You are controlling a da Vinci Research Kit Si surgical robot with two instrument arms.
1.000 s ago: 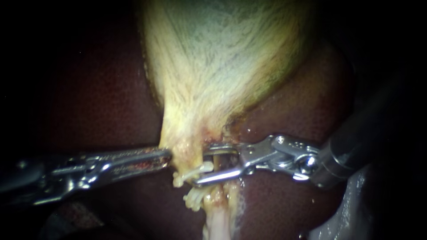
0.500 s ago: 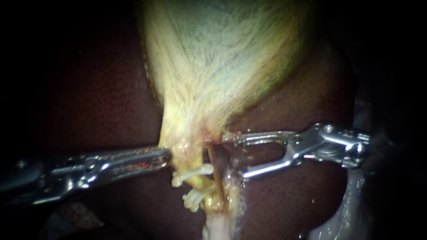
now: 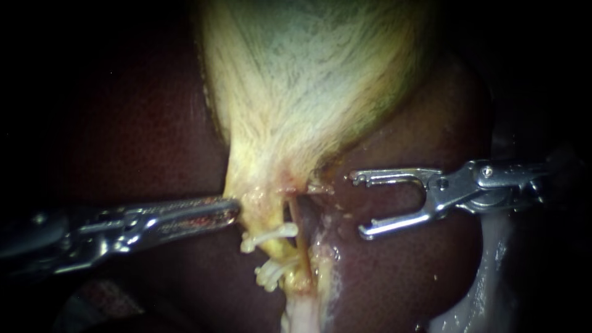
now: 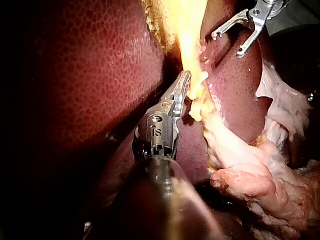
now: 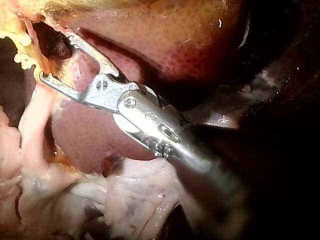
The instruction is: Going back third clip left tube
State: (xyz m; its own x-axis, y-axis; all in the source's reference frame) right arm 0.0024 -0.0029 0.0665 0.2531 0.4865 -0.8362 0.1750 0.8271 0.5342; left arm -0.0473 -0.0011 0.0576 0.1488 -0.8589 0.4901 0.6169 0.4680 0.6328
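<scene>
Drawn back rightward across the liver, my right instrument now hangs with jaws spread wide and empty, while below the gallbladder my left instrument pinches its neck just beside the left tube, which bears white clips.

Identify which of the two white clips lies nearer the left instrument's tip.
The upper clip, just beside the left instrument; the lower clip sits further down the tube, away from it.
</scene>
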